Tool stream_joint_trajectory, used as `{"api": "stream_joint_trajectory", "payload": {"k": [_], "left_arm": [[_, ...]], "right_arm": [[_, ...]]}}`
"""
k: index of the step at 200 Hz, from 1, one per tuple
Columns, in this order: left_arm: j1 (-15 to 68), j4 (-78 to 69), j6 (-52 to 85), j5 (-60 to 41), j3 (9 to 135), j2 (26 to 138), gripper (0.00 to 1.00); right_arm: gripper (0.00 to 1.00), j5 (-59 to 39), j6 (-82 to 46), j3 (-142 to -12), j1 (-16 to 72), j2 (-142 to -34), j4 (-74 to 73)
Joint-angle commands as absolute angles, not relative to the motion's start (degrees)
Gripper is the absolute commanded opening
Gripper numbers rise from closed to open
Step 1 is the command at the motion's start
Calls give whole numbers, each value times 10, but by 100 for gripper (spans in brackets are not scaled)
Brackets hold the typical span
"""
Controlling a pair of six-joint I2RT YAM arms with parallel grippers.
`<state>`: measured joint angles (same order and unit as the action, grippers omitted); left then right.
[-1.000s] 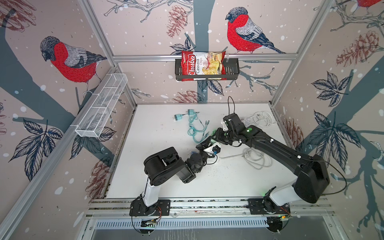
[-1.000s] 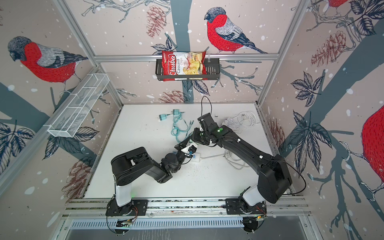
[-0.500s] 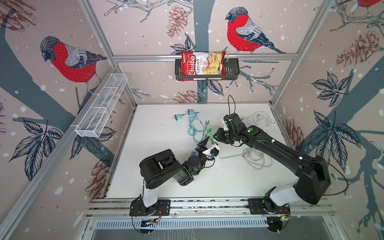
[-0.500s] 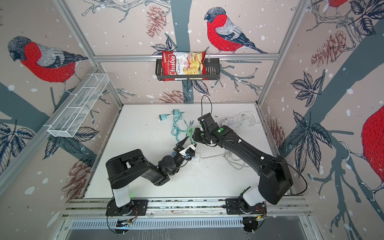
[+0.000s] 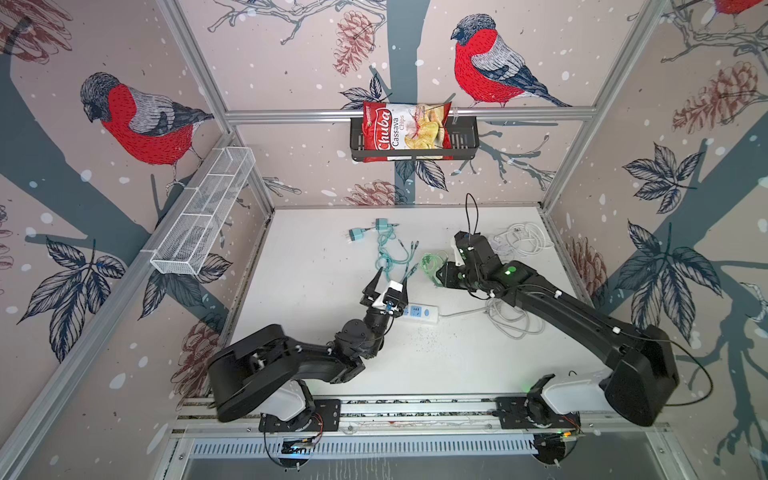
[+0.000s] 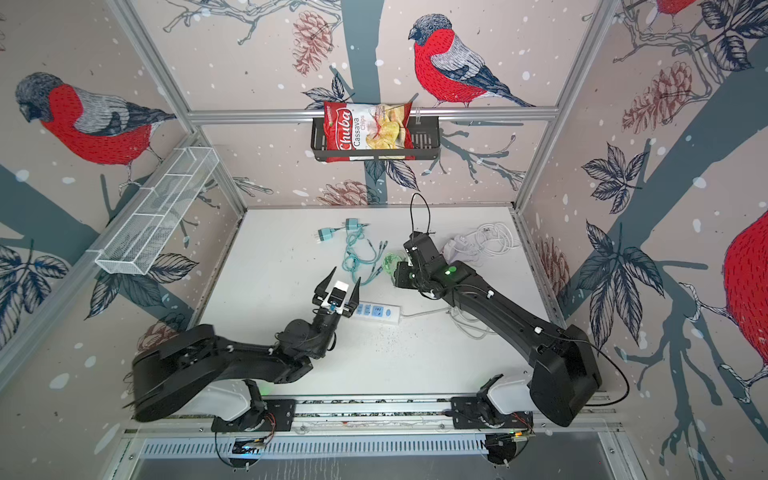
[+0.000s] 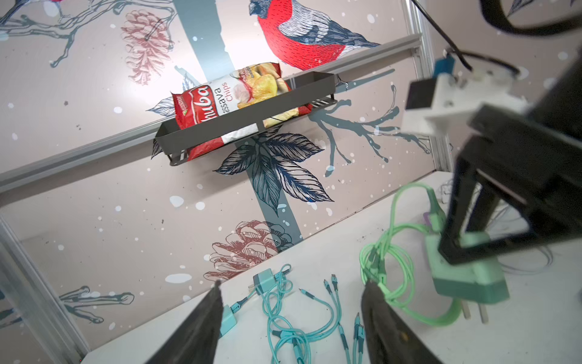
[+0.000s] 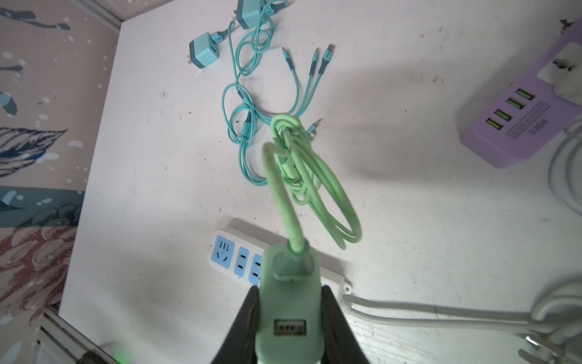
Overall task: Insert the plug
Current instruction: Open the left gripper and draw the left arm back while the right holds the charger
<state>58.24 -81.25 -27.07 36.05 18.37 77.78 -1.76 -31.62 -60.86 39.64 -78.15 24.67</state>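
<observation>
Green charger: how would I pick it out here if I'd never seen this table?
Find the white table, then the right arm's hand over its middle. It grips the green charger: pale mint with a looped cable hanging, while the bluer teal chargers lie loose near the back wall.

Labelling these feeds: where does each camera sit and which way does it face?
Both top views: overhead at the front, looking down on the table; both arms show.
Left wrist: behind the left gripper, facing the chip bag on the back wall; its open jaws show.
Right wrist: behind the right gripper, looking down at the power strip; its jaws clamp the green charger.
Shared: teal cables, in every view.
</observation>
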Motion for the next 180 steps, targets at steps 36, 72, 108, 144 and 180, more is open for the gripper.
{"api": "stream_joint_trajectory", "payload": {"k": [36, 72, 108, 144, 180], "left_arm": [[582, -430, -87, 378, 203, 566, 68], [583, -320, -9, 389, 187, 456, 68], [583, -261, 40, 390, 158, 363, 68], [582, -196, 59, 395, 160, 311, 67], [582, -164, 82, 403, 160, 294, 67]], "right_arm": [[2, -71, -162, -556, 410, -797, 101], [1, -84, -112, -590, 417, -863, 90], [1, -93, -79, -634, 441, -942, 85], [1, -102, -54, -679, 471, -1005, 88], [1, -118, -34, -680, 488, -1016, 84]]}}
